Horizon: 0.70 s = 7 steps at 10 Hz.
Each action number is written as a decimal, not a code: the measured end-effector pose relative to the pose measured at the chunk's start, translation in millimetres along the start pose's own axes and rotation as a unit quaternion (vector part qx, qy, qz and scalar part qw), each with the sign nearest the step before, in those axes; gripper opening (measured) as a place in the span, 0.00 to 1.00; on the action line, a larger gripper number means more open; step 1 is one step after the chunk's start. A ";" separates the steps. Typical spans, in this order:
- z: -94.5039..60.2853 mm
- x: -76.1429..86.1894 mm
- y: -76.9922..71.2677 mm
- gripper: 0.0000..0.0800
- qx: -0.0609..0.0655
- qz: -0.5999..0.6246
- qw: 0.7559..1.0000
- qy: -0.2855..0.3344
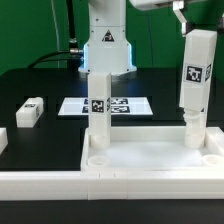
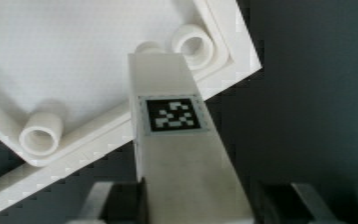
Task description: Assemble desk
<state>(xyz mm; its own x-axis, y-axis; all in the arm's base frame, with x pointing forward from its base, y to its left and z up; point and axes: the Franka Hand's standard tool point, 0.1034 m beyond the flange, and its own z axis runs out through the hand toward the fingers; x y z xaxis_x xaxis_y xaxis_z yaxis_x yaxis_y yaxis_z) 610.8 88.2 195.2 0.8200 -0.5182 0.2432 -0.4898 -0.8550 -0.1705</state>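
The two-finger gripper (image 2: 186, 203) is clamped on a white plastic block leg (image 2: 179, 130) bearing a black-and-white tag. The leg is held upright, its lower end at a round corner socket (image 2: 197, 45) of the large white tray-like tabletop (image 1: 145, 150), which lies on the black table (image 1: 20, 85). A second leg (image 1: 98, 105) stands at the neighbouring corner.

White tabletop (image 1: 150, 135), white leg (image 1: 197, 45) flashing a black-and-white square-patterned tag (image 2: 174, 115), same pattern on the white second leg (image 1: 99, 85) and white marker board (image 1: 72, 105); table (image 1: 30, 85) black, backdrop (image 1: 30, 25) green
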 end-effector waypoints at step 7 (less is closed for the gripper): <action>26.9 -2.3 -33.6 0.36 0.008 -0.012 1.000 0.024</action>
<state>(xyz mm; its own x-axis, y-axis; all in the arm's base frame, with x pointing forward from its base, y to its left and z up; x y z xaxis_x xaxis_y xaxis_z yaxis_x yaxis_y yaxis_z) 633.4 118.7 174.7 0.8166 -0.4979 0.2920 -0.4644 -0.8672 -0.1798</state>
